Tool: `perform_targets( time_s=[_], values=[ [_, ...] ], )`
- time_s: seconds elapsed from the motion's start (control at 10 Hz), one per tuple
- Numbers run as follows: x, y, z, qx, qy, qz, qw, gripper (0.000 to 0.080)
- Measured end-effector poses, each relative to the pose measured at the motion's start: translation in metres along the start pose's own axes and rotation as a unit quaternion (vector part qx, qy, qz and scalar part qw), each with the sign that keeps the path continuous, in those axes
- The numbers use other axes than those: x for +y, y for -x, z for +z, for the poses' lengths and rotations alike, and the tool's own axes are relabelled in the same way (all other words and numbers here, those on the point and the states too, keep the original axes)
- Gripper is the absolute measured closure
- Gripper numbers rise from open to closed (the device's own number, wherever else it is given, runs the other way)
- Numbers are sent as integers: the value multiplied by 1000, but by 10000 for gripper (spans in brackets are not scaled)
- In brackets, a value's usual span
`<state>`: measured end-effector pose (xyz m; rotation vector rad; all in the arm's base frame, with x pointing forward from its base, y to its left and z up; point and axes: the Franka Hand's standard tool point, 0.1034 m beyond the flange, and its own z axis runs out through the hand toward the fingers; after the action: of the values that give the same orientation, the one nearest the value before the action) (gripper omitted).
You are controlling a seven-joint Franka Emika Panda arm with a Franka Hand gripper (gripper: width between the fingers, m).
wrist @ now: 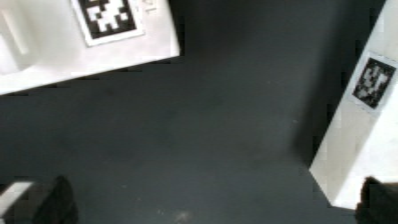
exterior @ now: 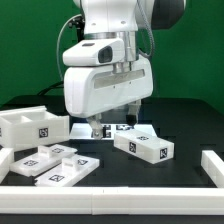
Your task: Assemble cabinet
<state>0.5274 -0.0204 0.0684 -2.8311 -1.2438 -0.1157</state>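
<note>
The cabinet lies in loose white tagged parts on the black table. A boxy part (exterior: pixel 30 125) sits at the exterior view's left, two flat parts lie at the front left, and a long block (exterior: pixel 145 146) lies at the right. My gripper (exterior: pixel 100 127) hangs low over the table between them, open and empty. In the wrist view the gripper (wrist: pixel 214 205) has only bare black table between its dark fingertips (wrist: pixel 43 202). A white tagged block (wrist: pixel 356 120) lies just beside one fingertip. Another white tagged surface (wrist: pixel 80 45) lies further off; I cannot tell which part it is.
A thin white tagged sheet, the marker board (exterior: pixel 124 128), lies just behind the gripper. A white raised border (exterior: pixel 214 166) runs along the table's front and right edges. The arm's large white body hides the table behind it.
</note>
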Motion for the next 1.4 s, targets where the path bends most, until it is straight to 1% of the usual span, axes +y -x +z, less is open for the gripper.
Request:
perform_targets(
  time_s=[0.1, 0.2, 0.3, 0.4, 0.6, 0.7, 1.4],
  values=[
    [-18, -2, 5, 4, 4, 45, 999, 3],
    [-43, -1, 13, 3, 2, 59, 998, 2],
    [-59, -1, 21, 3, 2, 62, 998, 2],
    [-66, -1, 27, 7, 6, 61, 998, 2],
    [-78, 2, 44, 12, 9, 59, 998, 2],
    [-77, 1, 44, 15, 11, 59, 998, 2],
    [-77, 1, 44, 15, 11, 59, 998, 2]
  ],
)
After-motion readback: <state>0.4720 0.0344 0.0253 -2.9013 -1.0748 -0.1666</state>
